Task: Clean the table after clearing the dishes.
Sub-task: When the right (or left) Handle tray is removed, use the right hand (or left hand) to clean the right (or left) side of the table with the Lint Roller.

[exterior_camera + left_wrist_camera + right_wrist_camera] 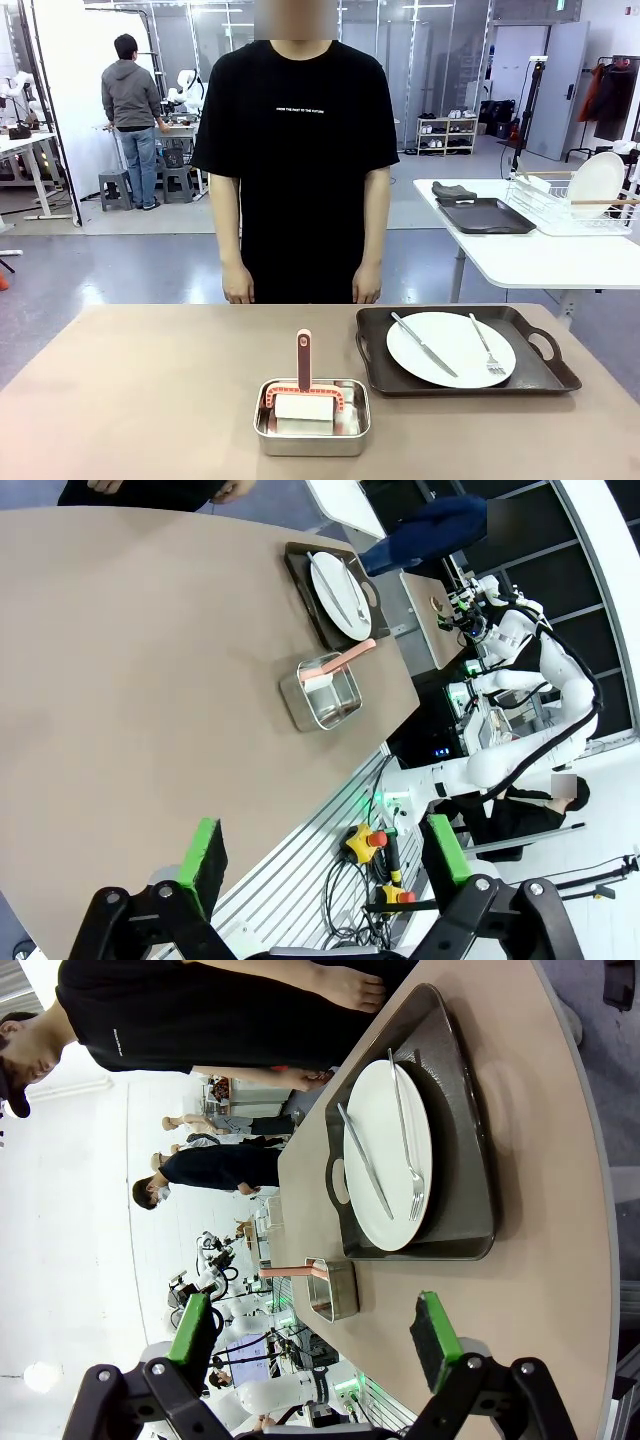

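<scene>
Table (pixel 130 400): wide, tan.
Tray (pixel 372 350) on its right half; I judge it stiff, best lifted level by end handle (pixel 545 345).
Plate (pixel 450 335) on tray: glazed, slippery, breakable.
Knife (pixel 425 345), fork (pixel 485 350) loose on plate, could slide.
My left hand (pixel 322 840), right hand (pixel 312 1325): both spread, empty.

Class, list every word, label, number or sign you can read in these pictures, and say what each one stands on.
Person's black T-shirt, white line of print across the chest: too small to read.
Nothing else here carries text that can be read.
</scene>
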`<state>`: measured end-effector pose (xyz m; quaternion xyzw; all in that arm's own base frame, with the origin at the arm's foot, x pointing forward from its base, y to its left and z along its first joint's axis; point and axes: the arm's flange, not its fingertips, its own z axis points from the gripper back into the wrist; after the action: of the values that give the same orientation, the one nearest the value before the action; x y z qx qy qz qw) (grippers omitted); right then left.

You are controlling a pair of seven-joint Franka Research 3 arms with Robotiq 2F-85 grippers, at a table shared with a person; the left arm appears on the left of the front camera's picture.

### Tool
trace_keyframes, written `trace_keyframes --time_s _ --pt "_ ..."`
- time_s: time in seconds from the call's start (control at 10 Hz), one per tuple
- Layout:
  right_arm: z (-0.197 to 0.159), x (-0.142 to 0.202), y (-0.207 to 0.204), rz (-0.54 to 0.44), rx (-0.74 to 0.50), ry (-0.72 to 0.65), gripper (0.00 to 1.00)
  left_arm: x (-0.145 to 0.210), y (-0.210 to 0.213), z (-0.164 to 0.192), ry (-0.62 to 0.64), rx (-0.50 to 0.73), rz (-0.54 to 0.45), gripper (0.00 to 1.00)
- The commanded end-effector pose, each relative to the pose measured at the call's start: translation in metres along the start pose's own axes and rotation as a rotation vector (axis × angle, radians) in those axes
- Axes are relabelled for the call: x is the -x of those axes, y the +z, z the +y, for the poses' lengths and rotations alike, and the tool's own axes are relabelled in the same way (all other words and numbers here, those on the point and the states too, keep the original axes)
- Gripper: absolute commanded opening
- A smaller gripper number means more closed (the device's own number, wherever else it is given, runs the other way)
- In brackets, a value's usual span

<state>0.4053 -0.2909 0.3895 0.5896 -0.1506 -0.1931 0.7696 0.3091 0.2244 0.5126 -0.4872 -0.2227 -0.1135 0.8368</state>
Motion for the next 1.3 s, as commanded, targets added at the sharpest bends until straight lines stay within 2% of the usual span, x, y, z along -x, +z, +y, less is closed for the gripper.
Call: trace_keyframes --time_s 0.0,1.2 --pt "0.0028 0.0017 0.0006 -0.002 -0.002 0.003 1.0 0.0023 0.0019 -0.003 -0.011 0.0 0.001 1.0" --pt "0.0028 0.0017 0.0006 -0.002 -0.002 0.003 1.0 0.0023 0.0019 -0.003 -0.011 0.0 0.001 1.0"
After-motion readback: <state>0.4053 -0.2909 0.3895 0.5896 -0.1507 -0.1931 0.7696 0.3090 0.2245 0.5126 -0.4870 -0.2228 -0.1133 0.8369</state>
